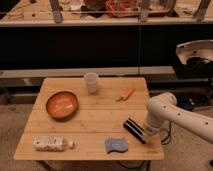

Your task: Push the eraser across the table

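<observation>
The robot's white arm (175,117) reaches in from the right and bends down to the near right corner of the small square light-wood plank table (95,120), where its gripper (148,131) sits low over the top, close to the right edge. Whether it is spread or pressed together I cannot tell, since the wrist housing covers it. Immediately to the gripper's left, apparently touching it, lies the small black oblong eraser with a pale stripe along one long side (134,130), flat on the planks and angled diagonally. A little further left of the gripper and nearer the front edge lies the blue-grey squarish sponge pad (116,145), just beside the eraser but apart from it. Beyond the gripper, toward the far side of the table, a small orange carrot-shaped piece (127,94) rests on the wood, and farther left of that stands an upright pale translucent cup (91,82). Well to the gripper's left sits a round orange-brown bowl (62,105), and at the near left corner a clear plastic bottle (51,143) lies on its side.
</observation>
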Controlling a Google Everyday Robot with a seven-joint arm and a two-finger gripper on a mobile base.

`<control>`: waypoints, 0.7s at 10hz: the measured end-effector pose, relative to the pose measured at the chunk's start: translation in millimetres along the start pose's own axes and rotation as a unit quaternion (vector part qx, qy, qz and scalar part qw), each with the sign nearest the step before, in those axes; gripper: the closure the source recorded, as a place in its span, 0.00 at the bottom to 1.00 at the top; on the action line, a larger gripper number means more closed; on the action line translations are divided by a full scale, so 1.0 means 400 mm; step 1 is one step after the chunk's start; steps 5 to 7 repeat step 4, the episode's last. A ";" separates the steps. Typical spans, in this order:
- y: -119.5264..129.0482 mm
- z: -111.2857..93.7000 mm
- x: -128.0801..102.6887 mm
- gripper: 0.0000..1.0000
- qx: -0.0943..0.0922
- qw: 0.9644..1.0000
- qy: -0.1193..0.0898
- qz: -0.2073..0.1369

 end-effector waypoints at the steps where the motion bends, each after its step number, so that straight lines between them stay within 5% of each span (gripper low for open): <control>1: -0.024 -0.011 -0.018 1.00 0.002 1.000 -0.020 -0.003; 4: -0.099 -0.049 -0.066 1.00 0.010 0.998 -0.064 -0.011; 7: -0.099 -0.049 -0.066 1.00 0.010 0.998 -0.064 -0.011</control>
